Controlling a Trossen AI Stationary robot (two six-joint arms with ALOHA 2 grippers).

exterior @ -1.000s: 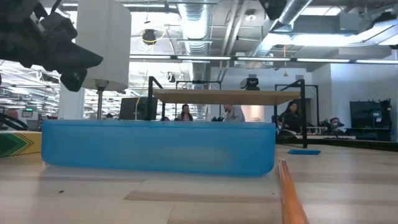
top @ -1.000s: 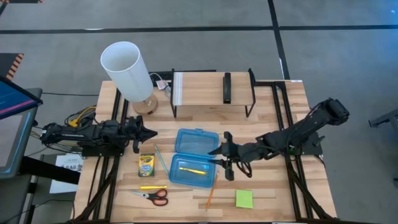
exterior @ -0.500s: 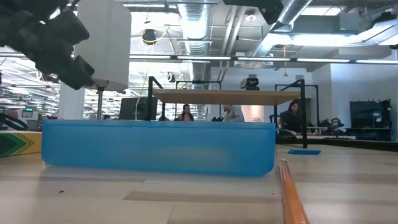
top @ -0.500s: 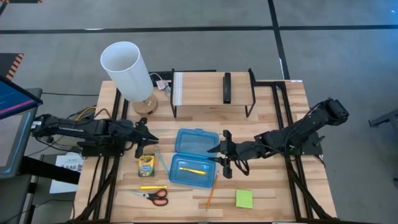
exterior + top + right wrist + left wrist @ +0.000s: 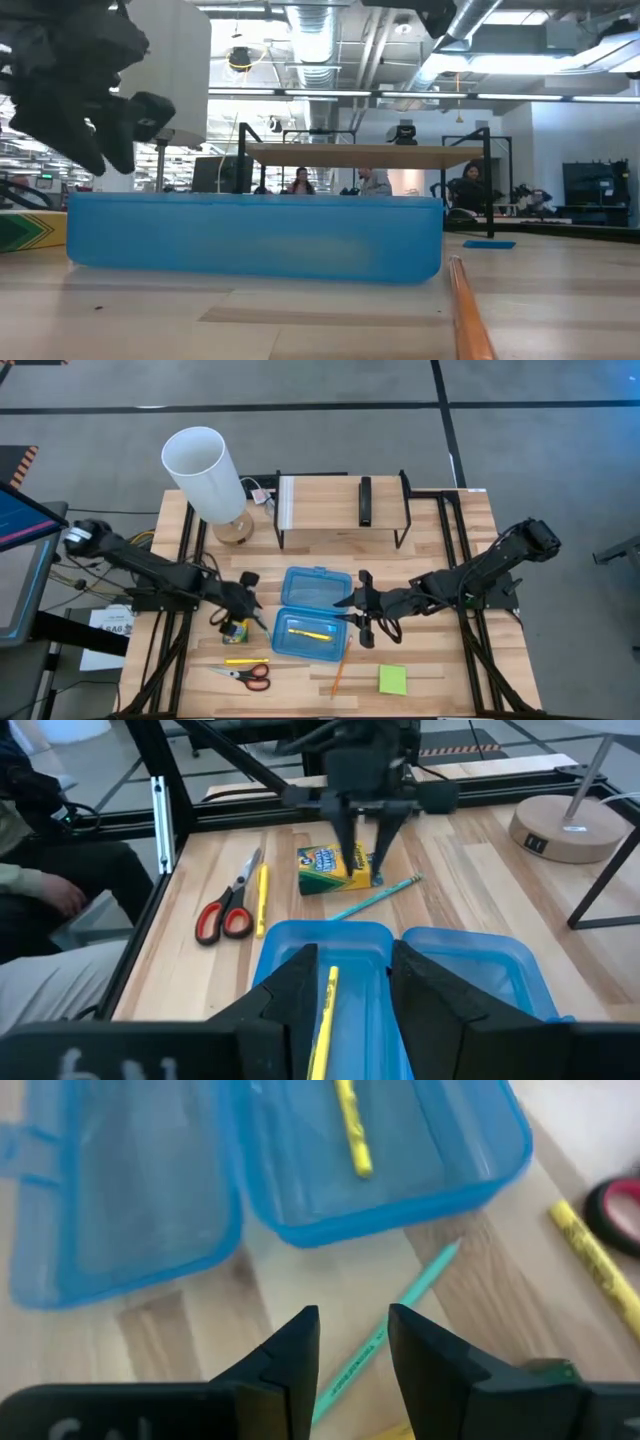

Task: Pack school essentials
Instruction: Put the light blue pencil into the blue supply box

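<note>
The open translucent blue case (image 5: pixel 310 610) lies mid-table with a yellow pencil (image 5: pixel 310 630) in its near half. My left gripper (image 5: pixel 353 1320) points down, open, just left of the case. Its fingers stand on either side of the green pencil (image 5: pixel 385 1335), which lies flat beside the crayon box (image 5: pixel 335 868); I see no touch. My right gripper (image 5: pixel 355 965) hangs open at the case's right side with nothing between its fingers. Near the front edge lie the red-handled scissors (image 5: pixel 250 675), a second yellow pencil (image 5: pixel 246 661), an orange pencil (image 5: pixel 338 675) and the green sticky pad (image 5: pixel 393 680).
A tall white lamp (image 5: pixel 205 475) stands at the far left, and a black-framed wooden rack (image 5: pixel 340 510) stands at the far middle. A seated person's arm (image 5: pixel 45 895) shows beyond the table's edge in the right wrist view.
My left gripper has swung from the table's left toward the case and the near edge. It has tipped from level to pointing down over the green pencil and crayon box, and it has opened. The things on the table lie as before.
</note>
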